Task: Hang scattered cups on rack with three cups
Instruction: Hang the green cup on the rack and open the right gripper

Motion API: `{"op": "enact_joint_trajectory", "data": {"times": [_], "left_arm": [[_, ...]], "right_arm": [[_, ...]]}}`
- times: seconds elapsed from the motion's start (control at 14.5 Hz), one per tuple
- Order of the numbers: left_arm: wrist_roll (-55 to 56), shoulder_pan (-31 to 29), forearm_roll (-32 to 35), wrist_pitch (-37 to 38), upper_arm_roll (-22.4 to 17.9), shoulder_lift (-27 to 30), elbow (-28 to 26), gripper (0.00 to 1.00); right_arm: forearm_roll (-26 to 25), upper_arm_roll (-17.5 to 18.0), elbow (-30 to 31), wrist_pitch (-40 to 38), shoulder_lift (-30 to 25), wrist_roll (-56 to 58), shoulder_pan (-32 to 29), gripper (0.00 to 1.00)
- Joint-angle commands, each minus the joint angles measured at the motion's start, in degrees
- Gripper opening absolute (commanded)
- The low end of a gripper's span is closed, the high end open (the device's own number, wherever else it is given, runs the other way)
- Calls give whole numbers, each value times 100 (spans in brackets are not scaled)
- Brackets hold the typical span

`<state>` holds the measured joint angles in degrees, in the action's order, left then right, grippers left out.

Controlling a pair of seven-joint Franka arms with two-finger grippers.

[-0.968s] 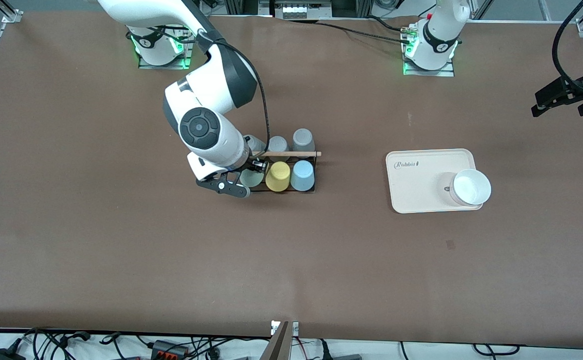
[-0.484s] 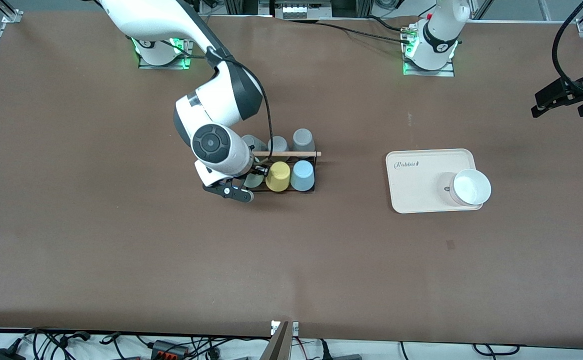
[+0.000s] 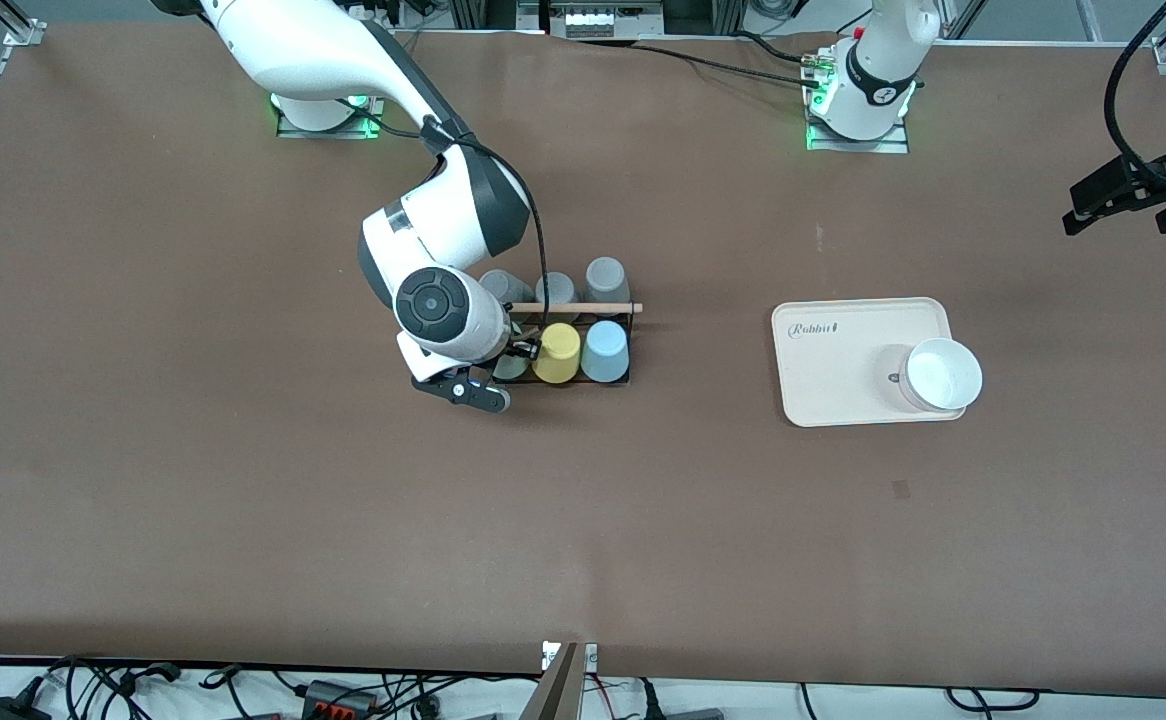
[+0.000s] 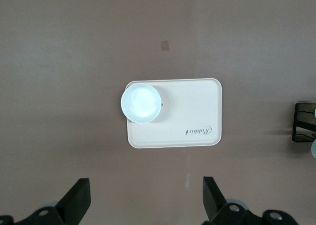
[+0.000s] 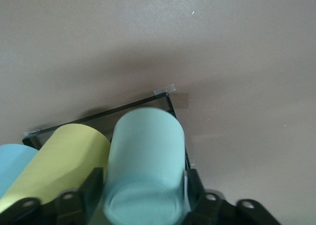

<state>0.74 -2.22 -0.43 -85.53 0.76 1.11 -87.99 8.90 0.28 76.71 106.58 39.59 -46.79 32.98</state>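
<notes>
The black wire rack (image 3: 629,350) with its wooden rod (image 3: 583,308) stands mid-table. In its row nearer the front camera sit a light blue cup (image 3: 604,351), a yellow tumbler (image 3: 556,353) and a pale mint cup (image 3: 510,367), all upside down. My right gripper (image 5: 144,176) is over the rack's corner toward the right arm's end. It is open around the mint cup (image 5: 145,151), with a thin gap showing beside one finger (image 5: 193,181). The right hand hides most of that cup in the front view. My left gripper (image 3: 1128,195) waits open and empty, high over the left arm's end of the table.
Several grey tumblers (image 3: 605,275) fill the rack's row farther from the front camera. A cream tray (image 3: 843,390) with a white bowl (image 3: 943,375) on it lies toward the left arm's end. The left wrist view shows that tray (image 4: 197,106) and bowl (image 4: 141,103) below it.
The right hand has come down at the rack's corner spot and opened slightly. The left arm has not moved.
</notes>
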Motion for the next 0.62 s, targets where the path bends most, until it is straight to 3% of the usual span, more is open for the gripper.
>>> {"op": "enact_joint_trajectory", "data": {"times": [0.0,0.28,0.55], "left_arm": [[-109,-6,-10,89,-23,-84,177,100],[-109,-6,-10,89,-23,-84,169,100],[-109,-6,-19,89,-23,-93,169,100]], "right_arm": [[138,-36,-331,-128,14,-68,-37,100],[182,-124,-630,-452,-258,-41,-370,100],[-194,-151,-1061,-1120,-566,370,-977,100]]}}
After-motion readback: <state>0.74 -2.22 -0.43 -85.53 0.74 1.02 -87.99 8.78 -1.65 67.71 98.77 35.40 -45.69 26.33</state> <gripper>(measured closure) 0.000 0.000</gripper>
